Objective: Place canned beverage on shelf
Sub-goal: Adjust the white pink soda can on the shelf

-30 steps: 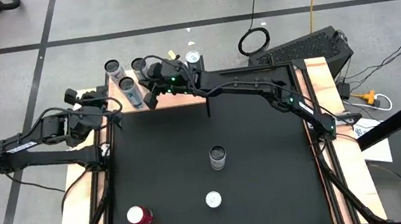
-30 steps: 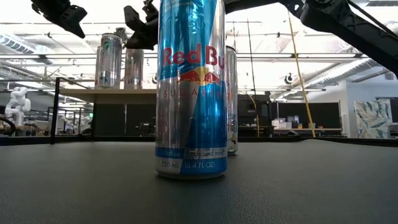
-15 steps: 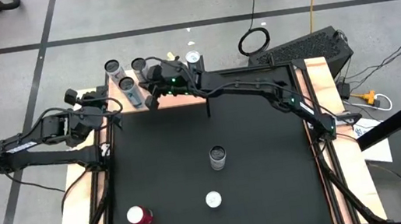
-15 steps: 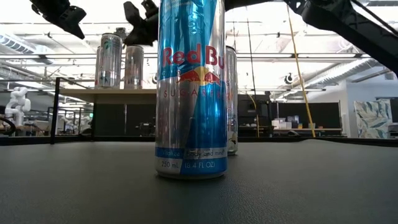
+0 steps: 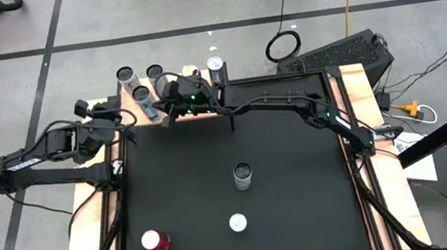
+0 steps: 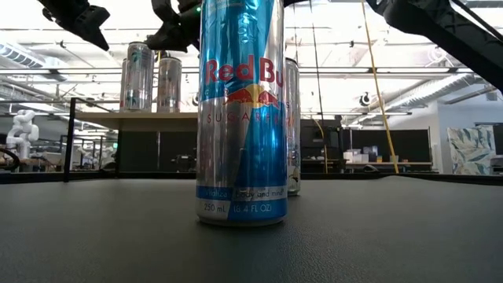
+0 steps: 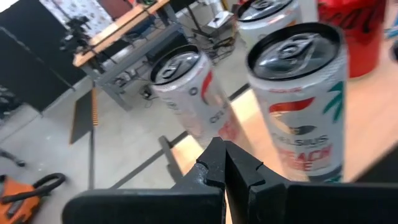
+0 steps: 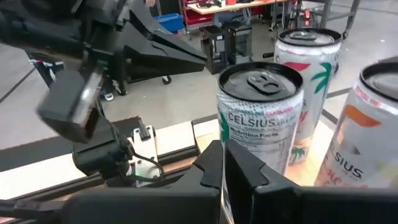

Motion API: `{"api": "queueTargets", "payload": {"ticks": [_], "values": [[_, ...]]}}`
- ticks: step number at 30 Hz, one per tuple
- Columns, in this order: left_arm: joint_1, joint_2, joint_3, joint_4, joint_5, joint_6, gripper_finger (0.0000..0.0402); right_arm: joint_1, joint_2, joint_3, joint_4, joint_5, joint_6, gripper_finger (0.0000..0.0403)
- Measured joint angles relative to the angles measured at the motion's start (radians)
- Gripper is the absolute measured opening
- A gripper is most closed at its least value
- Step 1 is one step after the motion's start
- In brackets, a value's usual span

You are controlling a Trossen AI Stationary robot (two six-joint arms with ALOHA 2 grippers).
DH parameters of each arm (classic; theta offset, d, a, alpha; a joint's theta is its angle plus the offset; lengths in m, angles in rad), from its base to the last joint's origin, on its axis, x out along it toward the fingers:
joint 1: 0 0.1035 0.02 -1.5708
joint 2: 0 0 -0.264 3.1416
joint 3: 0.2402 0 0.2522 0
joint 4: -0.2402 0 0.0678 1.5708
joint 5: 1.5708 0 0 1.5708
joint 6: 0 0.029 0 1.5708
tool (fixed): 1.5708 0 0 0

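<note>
Partway through the stocking job: five canned beverages stand on the shelf (image 6: 118,116), the light wooden platform at the tabletop's (image 5: 179,184) far edge. Three are bunched at the shelf's left end: one (image 5: 124,73), a second (image 5: 154,71) and a third (image 5: 141,93). The fourth (image 5: 215,65) stands beside a red can toward the shelf's right end. The right arm crosses the shelf's middle, so anything beneath it cannot be counted.

Three cans wait on the black tabletop, all well apart from the shelf:
- a silver-topped can (image 5: 243,175) nearest the shelf
- a blue-and-silver Red Bull can (image 6: 240,118) farther from the shelf
- a red can (image 5: 154,241), also far from the shelf and opposite its left end

By this count the task looks a little over half done, with three placements left.

The right pincer (image 8: 222,155) hangs just in front of the shelf's left-hand cluster, its fingers pressed together on nothing, with a Celsius can (image 8: 261,112) close ahead. The left pincer (image 7: 222,149) waits just off the shelf's left end, fingers likewise together and empty. Neither arm carries a can at this moment.
</note>
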Motion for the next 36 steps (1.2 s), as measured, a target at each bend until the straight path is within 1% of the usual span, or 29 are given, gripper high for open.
{"api": "queueTargets", "payload": {"ticks": [3, 7, 10, 17, 24, 26, 31, 33, 36], "values": [[0.0, 0.0, 0.0, 0.01, 0.031, 0.017, 0.0, 0.007, 0.0, 0.0, -0.034, 0.001, 0.0, 0.0], [0.0, -0.002, 0.0, 0.074, 0.096, 0.105, 0.0, 0.017, 0.0, 0.0, -0.077, 0.0, -0.013, 0.0], [0.0, -0.009, 0.0, 0.125, 0.203, 0.165, 0.0, 0.02, -0.007, 0.0, -0.127, 0.001, -0.034, 0.0], [0.0, -0.034, 0.0, 0.242, 0.46, 0.16, 0.0, 0.03, -0.05, 0.0, -0.295, 0.001, -0.009, 0.0], [0.0, -0.037, 0.0, 0.405, 0.649, 0.159, 0.0, 0.039, -0.133, 0.0, -0.436, 0.001, -0.008, 0.0], [0.0, -0.037, 0.0, 0.432, 0.669, 0.162, 0.0, 0.038, -0.161, 0.0, -0.495, 0.002, -0.008, 0.0], [0.0, -0.037, 0.0, 0.445, 0.66, 0.166, 0.0003, 0.036, -0.214, 0.0, -0.615, 0.002, 0.053, 0.0], [0.001, -0.037, 0.0, 0.445, 0.66, 0.193, 0.0014, 0.037, -0.226, 0.001, -0.639, 0.002, 0.078, 0.0], [0.001, -0.034, 0.0, 0.444, 0.676, 0.216, 0.0046, 0.038, -0.23, 0.001, -0.663, 0.002, 0.102, 0.0]]}}
